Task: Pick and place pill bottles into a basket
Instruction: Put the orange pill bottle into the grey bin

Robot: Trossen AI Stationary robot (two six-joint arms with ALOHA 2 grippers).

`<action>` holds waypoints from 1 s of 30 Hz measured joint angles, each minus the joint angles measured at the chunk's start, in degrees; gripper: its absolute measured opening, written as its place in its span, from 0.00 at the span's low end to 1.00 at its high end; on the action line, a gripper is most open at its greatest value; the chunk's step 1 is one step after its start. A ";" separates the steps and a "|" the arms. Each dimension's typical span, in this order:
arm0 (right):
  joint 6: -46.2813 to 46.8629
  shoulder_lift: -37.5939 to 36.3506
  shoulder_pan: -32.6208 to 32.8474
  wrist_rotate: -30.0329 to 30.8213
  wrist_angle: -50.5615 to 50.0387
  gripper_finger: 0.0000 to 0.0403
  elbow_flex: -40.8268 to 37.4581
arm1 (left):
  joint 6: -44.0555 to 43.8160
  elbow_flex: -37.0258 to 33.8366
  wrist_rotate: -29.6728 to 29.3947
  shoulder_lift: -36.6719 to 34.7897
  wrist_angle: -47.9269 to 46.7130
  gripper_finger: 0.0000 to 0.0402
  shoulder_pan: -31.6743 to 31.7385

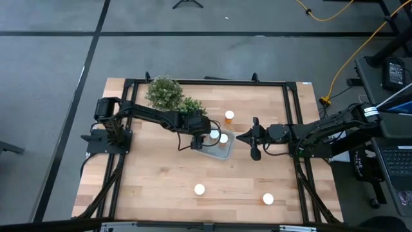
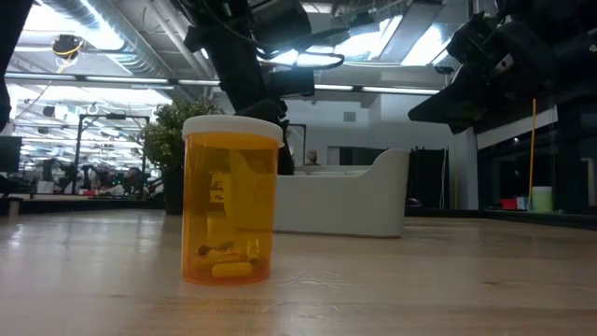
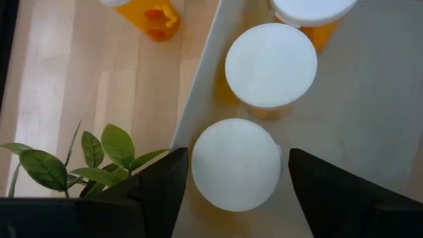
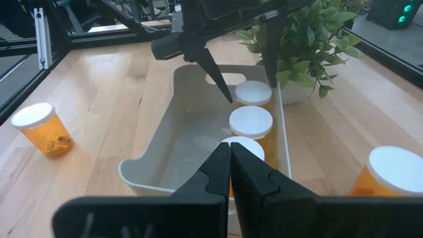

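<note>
Centrally in the high view, the basket (image 1: 217, 152) holds three upright pill bottles (image 4: 250, 124), orange with round white caps. The left gripper (image 3: 234, 182) stands spread around one cap, gripping nothing; the right gripper (image 4: 230, 173) is closed and empty.

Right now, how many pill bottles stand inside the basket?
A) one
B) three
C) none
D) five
B: the right wrist view shows three white-capped pill bottles in a row inside the basket, with the others standing out on the table.

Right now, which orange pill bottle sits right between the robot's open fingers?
The bottle standing in the basket, between the left gripper; other bottles stand farther off.
</note>
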 joint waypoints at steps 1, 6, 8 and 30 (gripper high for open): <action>0.00 0.00 0.00 0.01 0.00 0.04 0.00 | 0.01 0.00 0.00 0.00 0.00 0.64 -0.01; 0.00 0.00 0.00 0.01 0.00 0.04 0.00 | 0.02 0.01 0.09 -0.85 -0.34 0.64 -0.17; 0.00 0.00 0.00 -0.01 -0.02 0.04 0.00 | 0.14 0.04 0.02 -1.52 -0.34 0.64 -0.55; -1.70 0.02 -0.02 0.01 -1.11 0.04 0.00 | -3.59 2.98 0.01 -24.36 -16.64 0.53 -7.30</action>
